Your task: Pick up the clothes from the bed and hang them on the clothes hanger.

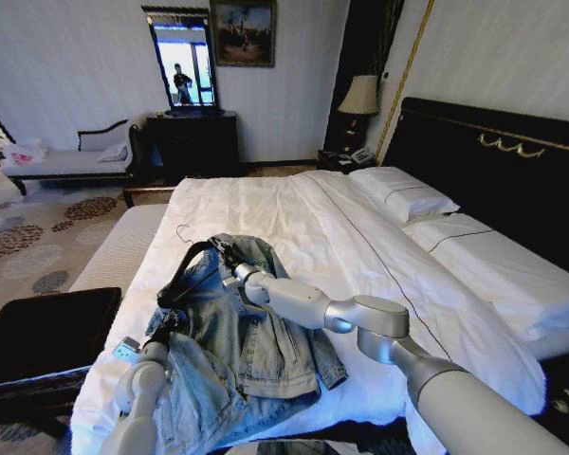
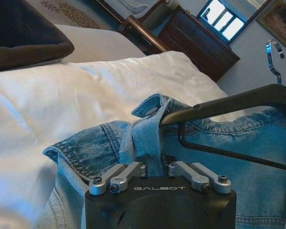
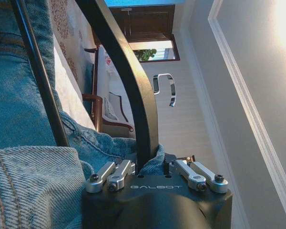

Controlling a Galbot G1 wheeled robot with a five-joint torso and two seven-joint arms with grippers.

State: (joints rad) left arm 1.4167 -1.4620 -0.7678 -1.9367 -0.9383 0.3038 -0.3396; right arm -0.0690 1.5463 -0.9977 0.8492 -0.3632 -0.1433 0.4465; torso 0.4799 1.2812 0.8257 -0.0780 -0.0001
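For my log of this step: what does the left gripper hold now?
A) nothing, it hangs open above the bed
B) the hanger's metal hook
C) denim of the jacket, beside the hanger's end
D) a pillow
C: the left wrist view shows the left gripper shut on a fold of the jacket, next to the end of the hanger.

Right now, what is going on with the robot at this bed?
The robot is working a denim jacket onto a black hanger at the foot of the white bed. Its left hand is shut on a fold of denim at one end of the hanger. Its right hand grips the hanger's arm together with the collar. The jacket lies partly on the bed, with the hanger's hook free.
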